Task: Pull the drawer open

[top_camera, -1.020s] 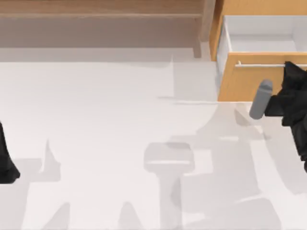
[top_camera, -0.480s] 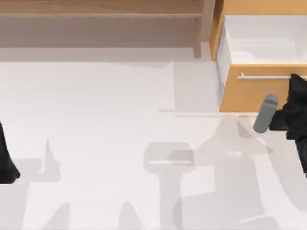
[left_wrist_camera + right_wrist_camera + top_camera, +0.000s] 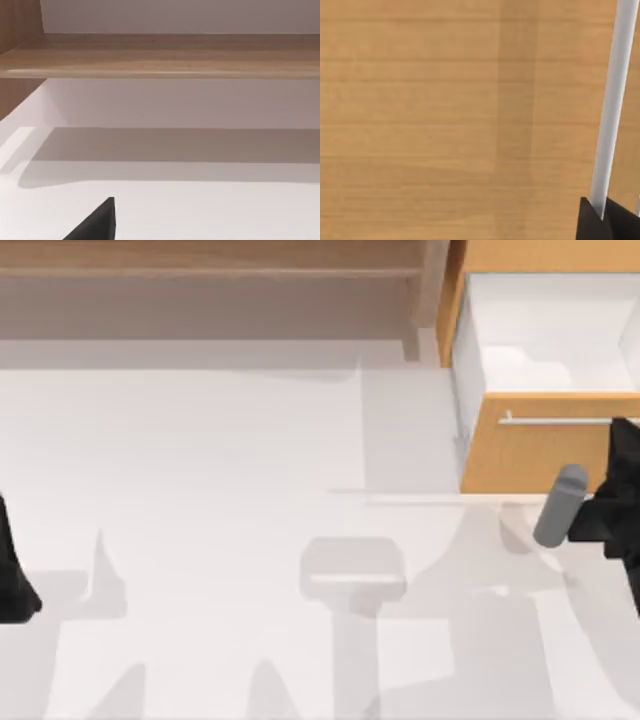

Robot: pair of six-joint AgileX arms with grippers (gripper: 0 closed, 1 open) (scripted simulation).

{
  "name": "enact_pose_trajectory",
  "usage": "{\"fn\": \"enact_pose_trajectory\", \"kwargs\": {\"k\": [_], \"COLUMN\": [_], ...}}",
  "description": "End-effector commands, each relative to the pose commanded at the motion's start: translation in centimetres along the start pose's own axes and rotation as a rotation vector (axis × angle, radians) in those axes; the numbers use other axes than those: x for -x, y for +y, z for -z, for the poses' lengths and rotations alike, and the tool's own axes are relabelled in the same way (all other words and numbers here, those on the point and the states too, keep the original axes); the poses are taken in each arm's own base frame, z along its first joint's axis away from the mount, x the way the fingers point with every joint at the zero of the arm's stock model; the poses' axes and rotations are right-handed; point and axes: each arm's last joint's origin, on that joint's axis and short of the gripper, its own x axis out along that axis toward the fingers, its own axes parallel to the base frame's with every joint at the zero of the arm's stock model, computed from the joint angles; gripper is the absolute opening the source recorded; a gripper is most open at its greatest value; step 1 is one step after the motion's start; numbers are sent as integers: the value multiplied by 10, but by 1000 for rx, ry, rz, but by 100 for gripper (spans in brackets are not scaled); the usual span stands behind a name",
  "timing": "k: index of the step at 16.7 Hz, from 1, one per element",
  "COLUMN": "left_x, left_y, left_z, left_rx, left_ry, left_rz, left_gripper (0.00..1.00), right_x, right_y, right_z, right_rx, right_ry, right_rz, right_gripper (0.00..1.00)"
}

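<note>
The drawer (image 3: pixel 530 455) stands at the table's back right, pulled partly out, and its white inner box (image 3: pixel 550 330) shows behind the orange-tan front. A thin silver handle (image 3: pixel 555 421) runs across that front. My right gripper (image 3: pixel 625 430) sits at the handle's right end. In the right wrist view the gripper (image 3: pixel 600 220) is shut on the handle (image 3: pixel 615 100), close against the front panel (image 3: pixel 445 120). My left arm (image 3: pixel 12 570) is parked at the table's left edge; one dark fingertip (image 3: pixel 95 225) shows in the left wrist view.
A darker brown shelf unit (image 3: pixel 200 260) runs along the back of the table, left of the drawer, and is also seen in the left wrist view (image 3: pixel 160 55). A grey cylinder (image 3: pixel 560 505) sticks out from my right arm in front of the drawer. The white tabletop (image 3: pixel 250 490) spreads between the arms.
The drawer has slid out toward the table's front, showing more of its white inside. My right gripper moved the same way with the handle. The left arm has not moved.
</note>
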Motion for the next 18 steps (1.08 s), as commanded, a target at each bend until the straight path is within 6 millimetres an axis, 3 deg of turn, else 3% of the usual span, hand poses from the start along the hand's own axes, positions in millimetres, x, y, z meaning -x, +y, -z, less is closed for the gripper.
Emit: {"fn": "enact_pose_trajectory", "kwargs": {"k": [13,18], "left_x": [0,0], "left_y": [0,0], "left_z": [0,0], "left_rx": [0,0], "left_ry": [0,0], "left_rz": [0,0], "left_gripper": [100,100], "right_x": [0,0], "right_y": [0,0], "right_z": [0,0], "right_rx": [0,0], "right_ry": [0,0], "right_rz": [0,0], "right_gripper": [98,100]}}
